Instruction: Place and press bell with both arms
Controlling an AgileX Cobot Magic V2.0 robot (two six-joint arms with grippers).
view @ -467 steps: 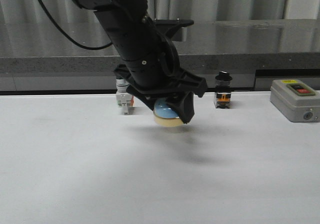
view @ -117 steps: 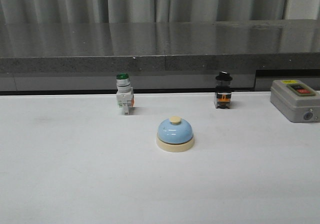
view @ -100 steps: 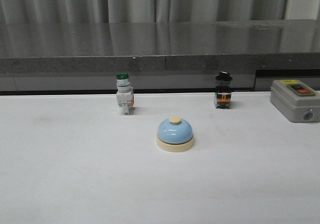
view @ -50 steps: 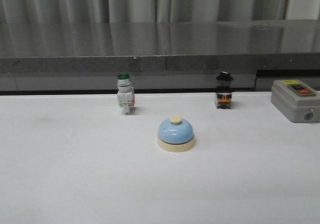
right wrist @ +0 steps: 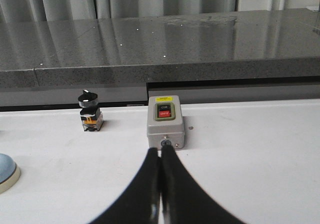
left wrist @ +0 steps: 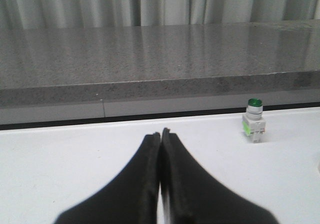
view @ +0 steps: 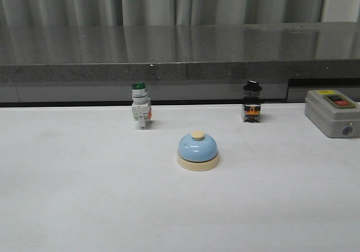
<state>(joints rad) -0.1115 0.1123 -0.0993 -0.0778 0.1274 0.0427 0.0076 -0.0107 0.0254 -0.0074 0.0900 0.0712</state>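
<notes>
A: Where is the bell (view: 197,150) found?

B: It is set upright on the white worktop (view: 84,196), out in the open, in front of the green-capped switch (view: 139,112) and the black-capped switch (view: 251,101). The placing is judged done.

A: And the pressing?

B: That is judged still owed (the cream button is untouched). The left hand (left wrist: 160,136) is seen pinched closed on nothing; the right hand (right wrist: 160,156) likewise, before the grey control box (right wrist: 165,122).
</notes>
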